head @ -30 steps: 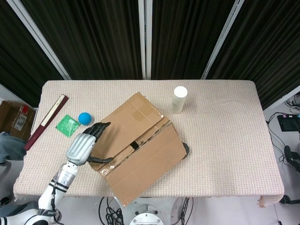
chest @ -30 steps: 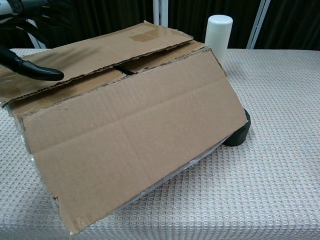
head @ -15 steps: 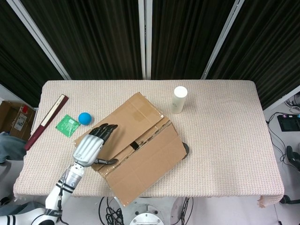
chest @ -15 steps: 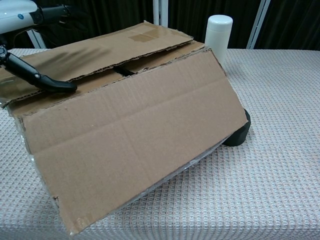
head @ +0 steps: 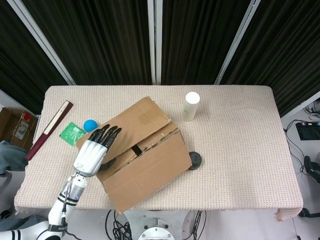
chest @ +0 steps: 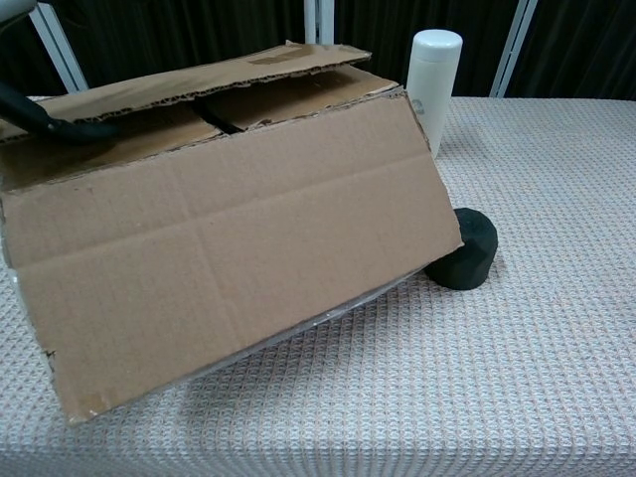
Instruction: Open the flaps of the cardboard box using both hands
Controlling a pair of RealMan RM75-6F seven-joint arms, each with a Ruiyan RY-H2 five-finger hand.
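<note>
Brown cardboard box [head: 142,155], frame centre: far flap lifted, near flap still closed. Left robot hand [head: 95,152] spread, under far flap edge; grip unclear. Right hand unseen. Full opening pending.

— Where does the head view look from?
— High above, looking down over the whole table [head: 240,150].
— And the chest view?
— Low, close, facing across the table edge. Both share the cardboard box [head: 150,170] and the white bottle [chest: 435,75].
</note>
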